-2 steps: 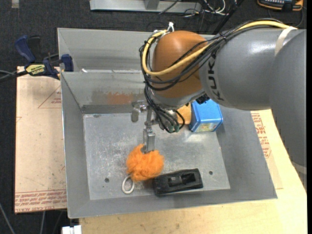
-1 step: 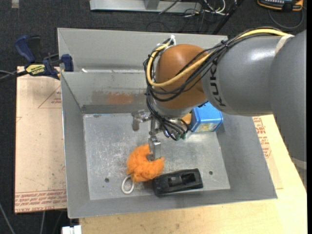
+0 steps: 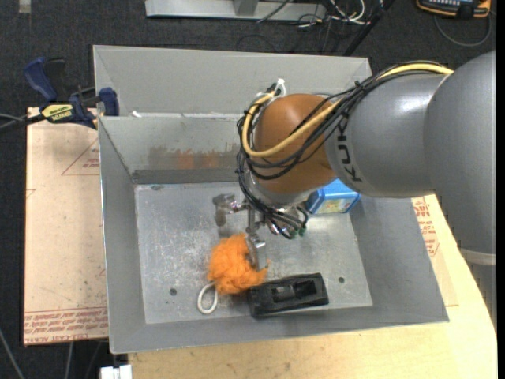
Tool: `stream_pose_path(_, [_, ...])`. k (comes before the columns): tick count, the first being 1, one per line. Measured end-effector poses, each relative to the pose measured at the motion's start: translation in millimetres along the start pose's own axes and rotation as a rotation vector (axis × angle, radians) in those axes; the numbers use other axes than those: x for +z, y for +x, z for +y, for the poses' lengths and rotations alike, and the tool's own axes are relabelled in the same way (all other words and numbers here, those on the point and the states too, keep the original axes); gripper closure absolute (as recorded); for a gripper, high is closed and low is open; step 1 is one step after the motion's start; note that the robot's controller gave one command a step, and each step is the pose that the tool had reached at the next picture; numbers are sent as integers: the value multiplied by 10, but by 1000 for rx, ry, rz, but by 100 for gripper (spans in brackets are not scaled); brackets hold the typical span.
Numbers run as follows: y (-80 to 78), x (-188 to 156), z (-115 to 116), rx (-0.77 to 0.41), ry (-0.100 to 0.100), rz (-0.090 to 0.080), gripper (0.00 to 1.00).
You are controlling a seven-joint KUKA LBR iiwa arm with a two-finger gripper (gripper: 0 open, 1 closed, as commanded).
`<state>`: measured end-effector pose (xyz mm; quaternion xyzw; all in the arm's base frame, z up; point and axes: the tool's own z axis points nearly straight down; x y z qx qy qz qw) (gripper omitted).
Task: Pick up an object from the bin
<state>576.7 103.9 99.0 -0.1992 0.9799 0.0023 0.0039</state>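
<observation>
— While the arm [image 3: 410, 133] reaches in from the right, where does its gripper [image 3: 256, 253] sit?
— Low over the front middle of the grey bin [image 3: 158, 235], below the round orange cover [image 3: 288, 144] at the wrist. Its tip is against the upper right edge of a fluffy orange ball [image 3: 229, 265].
— Are the jaws apart or together?
— I cannot tell; the cables and the wrist crowd that spot.
— What lies round the ball?
— 1 white cord loop [image 3: 207, 298] pokes out at its lower left, touching it. 1 flat black oblong piece [image 3: 289, 294] lies just beside it on the right, near the front wall. 1 blue box [image 3: 335, 198] sits further back on the right, partly hidden behind the wrist and well apart from the ball.
— And the ball itself?
— It rests on the bin floor.
</observation>
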Motion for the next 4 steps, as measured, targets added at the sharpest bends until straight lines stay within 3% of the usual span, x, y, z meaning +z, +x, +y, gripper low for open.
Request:
stream_pose_path(1, [28,254,-46,-108,6,8,0])
stream_pose_path(2, [182,281,101,-258,0,-3,100])
stream_pose_path(3, [182,281,101,-258,0,-3,100])
stream_pose_path(4, [147,-85,98,-273,-4,5,100])
